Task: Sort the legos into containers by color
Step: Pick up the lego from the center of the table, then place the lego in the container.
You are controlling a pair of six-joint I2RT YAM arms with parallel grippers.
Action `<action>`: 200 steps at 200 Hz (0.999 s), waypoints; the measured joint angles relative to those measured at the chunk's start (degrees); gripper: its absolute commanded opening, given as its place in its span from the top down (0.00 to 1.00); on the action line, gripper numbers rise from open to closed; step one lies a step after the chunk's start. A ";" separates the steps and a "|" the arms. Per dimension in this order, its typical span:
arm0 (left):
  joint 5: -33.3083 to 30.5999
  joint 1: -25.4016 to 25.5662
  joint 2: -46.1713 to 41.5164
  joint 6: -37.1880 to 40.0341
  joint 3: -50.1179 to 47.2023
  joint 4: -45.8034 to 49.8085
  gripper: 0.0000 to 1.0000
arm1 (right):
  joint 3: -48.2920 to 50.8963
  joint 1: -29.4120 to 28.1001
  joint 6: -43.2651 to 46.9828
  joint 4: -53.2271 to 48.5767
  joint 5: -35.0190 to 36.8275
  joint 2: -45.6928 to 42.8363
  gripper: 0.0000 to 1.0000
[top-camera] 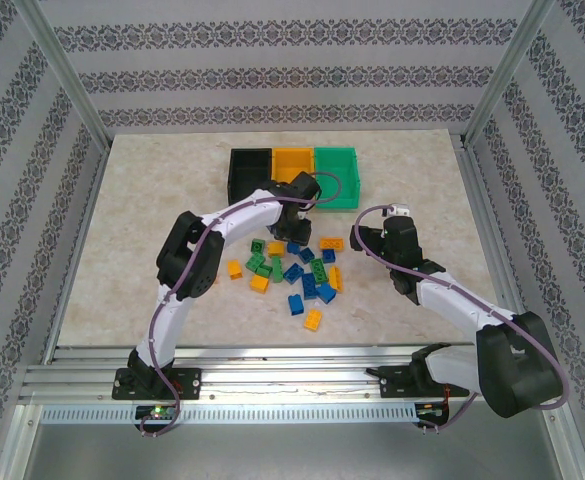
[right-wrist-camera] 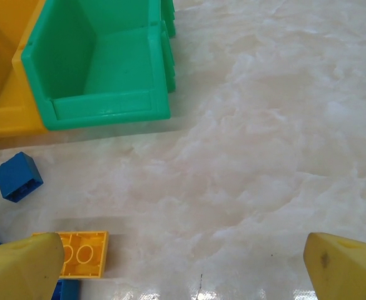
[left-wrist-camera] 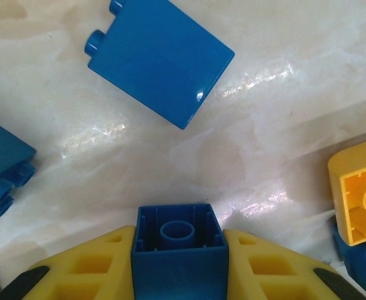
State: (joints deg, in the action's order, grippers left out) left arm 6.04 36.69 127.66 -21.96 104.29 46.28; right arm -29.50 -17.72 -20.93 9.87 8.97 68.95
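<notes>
My left gripper (left-wrist-camera: 179, 232) is shut on a small blue brick (left-wrist-camera: 179, 253), hollow underside facing the camera, held just above the table. In the top view it (top-camera: 292, 228) hangs at the far edge of the pile of blue, green and yellow-orange legos (top-camera: 297, 268). Behind the pile stand the black bin (top-camera: 238, 172), the yellow-orange bin (top-camera: 293, 153) and the green bin (top-camera: 338, 200) in a row. My right gripper (right-wrist-camera: 181, 250) is open over bare table to the right of the pile, nothing between its fingers.
Near the held brick lie a larger blue brick (left-wrist-camera: 161, 59), another blue one (left-wrist-camera: 4, 162) and a yellow one (left-wrist-camera: 361, 197). A blue cube (right-wrist-camera: 18, 177) and a yellow brick (right-wrist-camera: 81, 253) lie left of my right gripper. Metal frame posts stand at the table corners.
</notes>
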 measured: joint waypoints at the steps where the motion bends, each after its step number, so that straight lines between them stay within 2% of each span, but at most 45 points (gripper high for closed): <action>1: -0.13 0.00 -0.07 0.09 0.00 0.02 0.71 | 0.00 0.00 0.00 0.00 0.00 0.00 0.02; 32: -0.98 -0.50 -0.59 1.40 4.76 2.60 0.71 | 0.00 0.00 0.00 0.00 -0.04 0.00 0.02; 87: -4.81 -3.56 0.98 5.11 27.12 7.23 0.64 | 0.00 0.00 0.00 0.02 -0.44 -0.04 0.02; 113: -4.59 -6.03 7.26 6.25 39.87 9.92 0.41 | 0.00 0.00 0.04 -0.02 -0.42 -0.31 0.02; 127: -4.44 -7.19 10.58 6.84 43.76 11.67 0.33 | 0.00 0.00 0.04 -0.02 -0.39 -0.55 0.02; 143: -3.65 -7.96 12.07 7.21 43.36 13.35 0.31 | 0.00 0.00 0.04 0.00 -0.39 -0.76 0.02; 164: -2.84 -7.45 11.47 7.89 37.92 13.55 0.30 | 0.00 0.00 0.04 -0.07 -0.39 -0.76 0.02; 183: -2.01 -5.92 8.66 8.52 29.16 12.20 0.26 | 0.00 0.00 0.04 0.00 -0.42 -0.76 0.02; 200: -0.57 -3.96 3.30 8.72 17.16 8.68 0.21 | 0.00 0.00 0.04 0.00 -0.42 -0.61 0.02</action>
State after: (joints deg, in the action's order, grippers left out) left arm 5.48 32.73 130.96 -13.23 121.45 54.96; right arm -29.50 -17.72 -20.88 9.87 8.56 68.34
